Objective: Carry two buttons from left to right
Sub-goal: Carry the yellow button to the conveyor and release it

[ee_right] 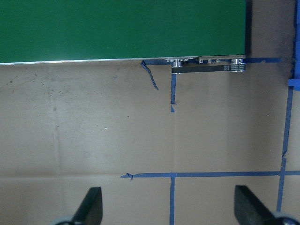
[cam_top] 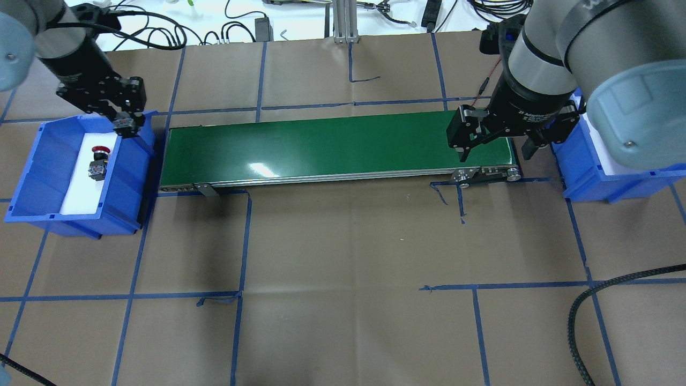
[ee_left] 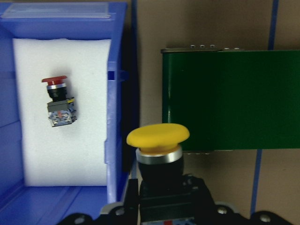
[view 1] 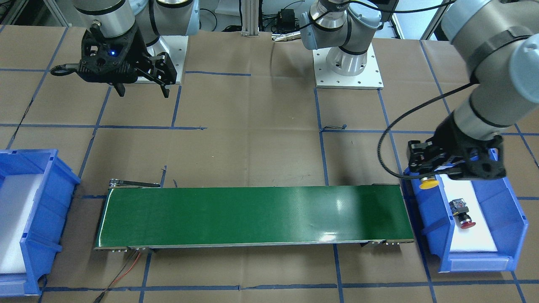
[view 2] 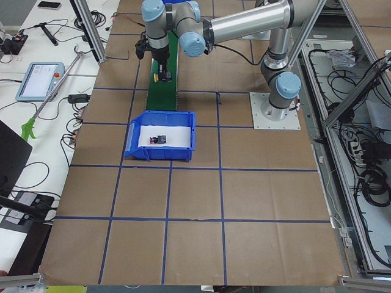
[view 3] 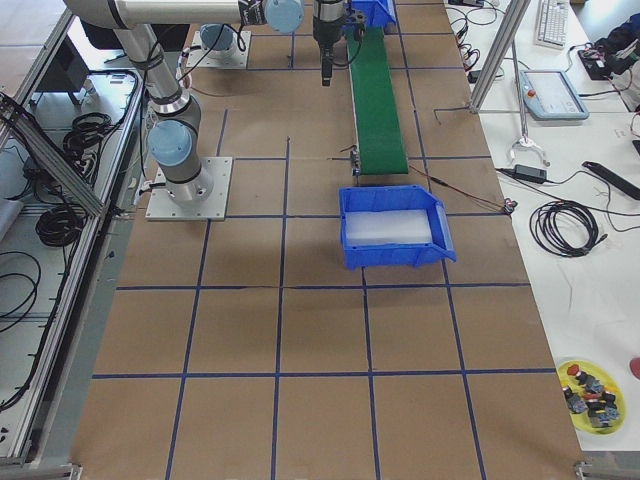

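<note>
Left wrist-mounted view: first carry, left gripper [cam_top: 125,124] clamps yellow mushroom-capped push-button [ee_left: 158,136] by wall of blue plastic bin [ee_left: 115,117]. Next, likely: lower onto green conveyor belt [ee_left: 229,98]; right gripper [ee_right: 169,208] jaws wide.

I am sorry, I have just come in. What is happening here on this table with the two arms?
The left tool is shut on the yellow button and holds it in the air above the wall of the left blue bin, beside the end of the green conveyor belt. The red button lies on its side on the white foam in that bin. The right tool is open and holds nothing, near the belt's other end. No button shows in the right blue bin.
</note>
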